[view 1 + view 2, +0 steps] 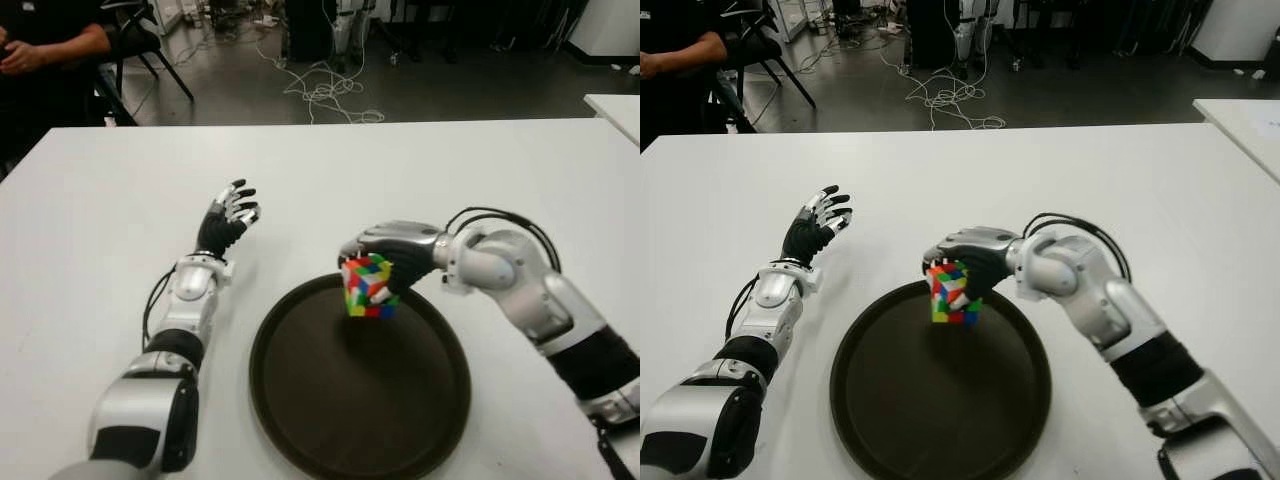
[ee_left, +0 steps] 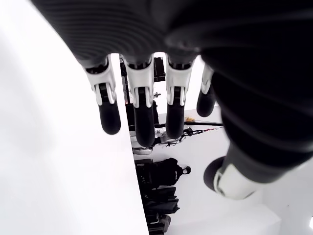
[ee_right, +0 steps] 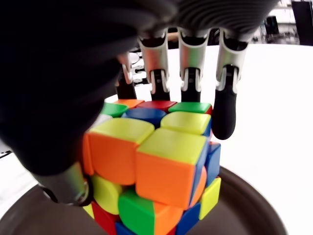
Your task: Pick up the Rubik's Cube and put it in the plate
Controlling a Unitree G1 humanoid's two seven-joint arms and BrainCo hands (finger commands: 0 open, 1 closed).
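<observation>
The scrambled Rubik's Cube (image 1: 369, 286) hangs in my right hand (image 1: 385, 257), just above the far rim of the dark round plate (image 1: 360, 400). In the right wrist view the fingers (image 3: 190, 73) curl over the cube's (image 3: 156, 161) far side and the thumb presses its near side, with the plate's rim (image 3: 254, 205) below. I cannot tell whether the cube touches the plate. My left hand (image 1: 228, 218) shows over the white table (image 1: 100, 250), left of the plate, fingers spread and holding nothing.
A person in black sits at the far left beyond the table (image 1: 40, 50). Cables (image 1: 320, 90) and chair legs lie on the floor behind. Another white table's corner (image 1: 615, 105) shows at the far right.
</observation>
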